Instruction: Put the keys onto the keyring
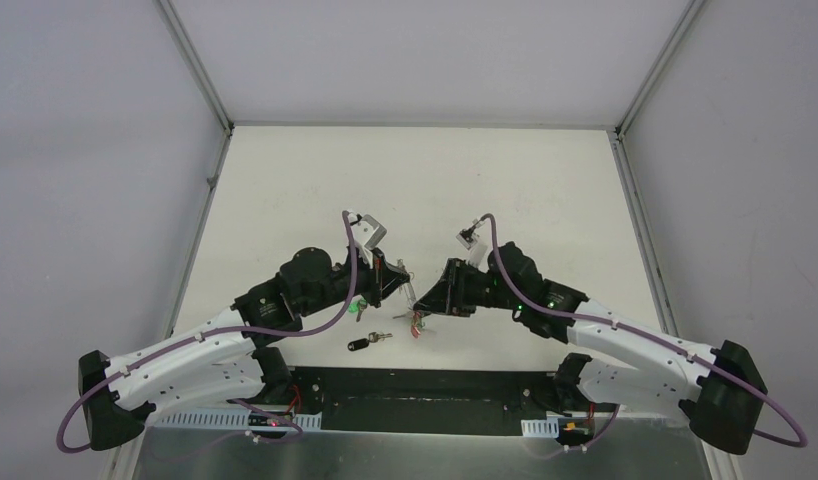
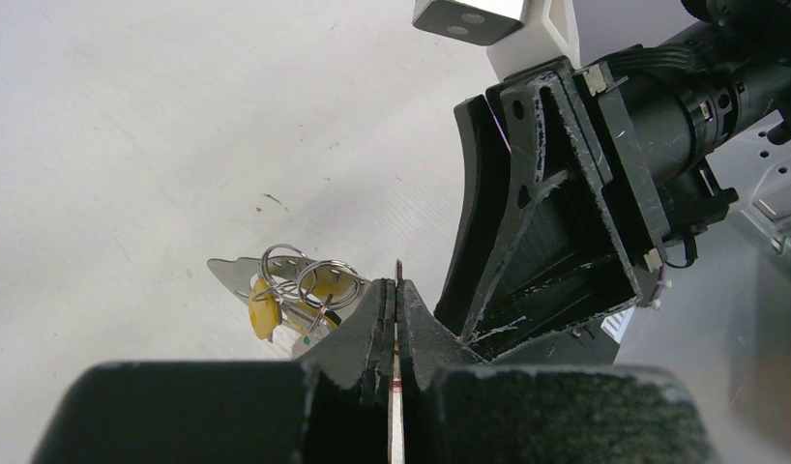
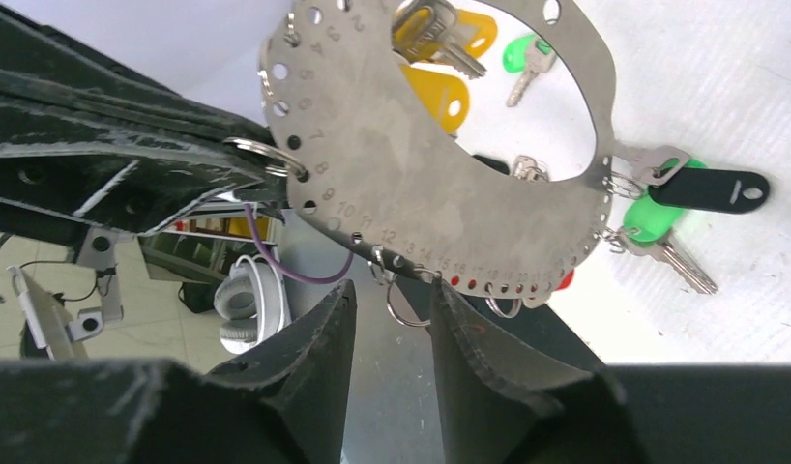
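Keyring (image 3: pixel 372 174): flat grey metal, numbered holes round the rim. It is off the table (image 1: pixel 285 180), clamped by its edge in my left gripper (image 2: pixel 397 290). My right gripper (image 3: pixel 392 295) stands part open under the lower rim, with a small split ring (image 3: pixel 408 326) between the jaws, not visibly pinched. Black-capped key (image 1: pixel 363 343) lies loose on the table. The green-capped key (image 3: pixel 525 56) shows through the ring's opening, apparently loose too.

Step in hand, as I judge it: readying a spot on the rim. Next: the right closes on the small split ring at the lower rim, with the left holding firm.
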Robot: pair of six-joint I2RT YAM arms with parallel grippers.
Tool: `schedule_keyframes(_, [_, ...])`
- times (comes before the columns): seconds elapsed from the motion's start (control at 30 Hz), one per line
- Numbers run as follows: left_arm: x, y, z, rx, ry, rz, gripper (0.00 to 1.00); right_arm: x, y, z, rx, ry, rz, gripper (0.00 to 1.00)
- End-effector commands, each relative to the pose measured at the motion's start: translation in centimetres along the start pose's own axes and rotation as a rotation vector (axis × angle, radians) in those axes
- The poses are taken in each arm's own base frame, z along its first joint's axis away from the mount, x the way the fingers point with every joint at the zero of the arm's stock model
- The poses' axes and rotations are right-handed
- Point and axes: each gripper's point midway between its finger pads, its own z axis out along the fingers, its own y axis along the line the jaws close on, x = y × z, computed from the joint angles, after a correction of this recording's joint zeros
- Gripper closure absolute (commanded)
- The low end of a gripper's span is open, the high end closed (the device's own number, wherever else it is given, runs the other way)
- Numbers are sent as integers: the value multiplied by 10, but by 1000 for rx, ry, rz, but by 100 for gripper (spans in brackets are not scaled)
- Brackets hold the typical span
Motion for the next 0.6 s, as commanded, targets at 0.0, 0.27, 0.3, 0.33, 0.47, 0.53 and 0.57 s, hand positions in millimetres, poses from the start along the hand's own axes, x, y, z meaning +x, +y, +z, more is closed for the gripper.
schedule_keyframes(0.0, [-35, -15, -3, 27, -95, -23, 100, -9, 0, -1, 59, -25, -50, 65])
schedule_keyframes(0.27, [-34, -14, -3, 26, -92, -26, 100, -10, 17, 5, -21, -6, -115, 64])
schedule_keyframes(0.3, [-34, -14, -3, 25, -92, -28, 100, -10, 20, 5, -33, -2, -123, 63])
schedule_keyframes(0.33, [-34, -14, -2, 25, -90, -29, 100, -9, 22, 5, -42, 2, -129, 62])
schedule_keyframes(0.47, [-32, -14, -2, 25, -86, -33, 100, -10, 29, 6, -59, 3, -159, 59])
schedule_keyframes(0.53, [-32, -14, -1, 24, -86, -34, 100, -10, 31, 7, -58, 1, -169, 59])
schedule_keyframes(0.57, [-33, -14, -2, 25, -87, -35, 100, -10, 32, 7, -54, -1, -178, 59])
